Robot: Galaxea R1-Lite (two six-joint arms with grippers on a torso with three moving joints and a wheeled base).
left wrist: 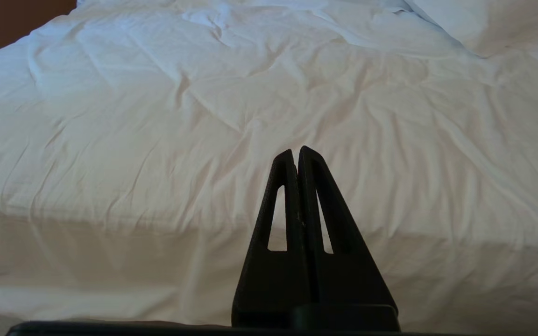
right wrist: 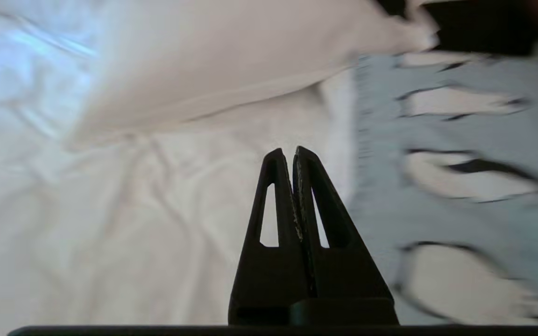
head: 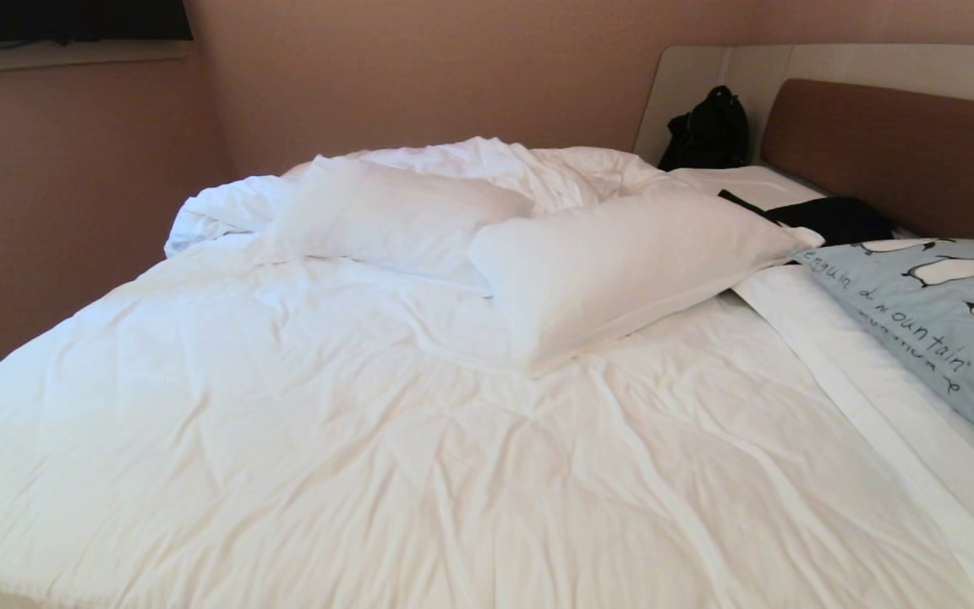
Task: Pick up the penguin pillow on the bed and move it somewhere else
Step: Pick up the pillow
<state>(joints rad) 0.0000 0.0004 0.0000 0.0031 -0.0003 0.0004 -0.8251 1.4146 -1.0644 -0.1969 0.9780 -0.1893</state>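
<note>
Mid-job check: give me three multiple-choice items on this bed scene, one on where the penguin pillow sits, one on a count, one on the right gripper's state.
1. Where on the bed does the penguin pillow lie?
A. by the headboard, at the head view's right edge
B. on the floor
C. under the duvet's middle

2. How many plain white pillows lie on the duvet?
A. none
B. two
C. four

3. The right gripper is
A. shut on the penguin pillow
B. wide open
C. shut, holding nothing

Key: 1 A, the blue cover lies beside the brown headboard. 2 B, two white pillows show. 3 C, its fingers meet over the bedding.
</note>
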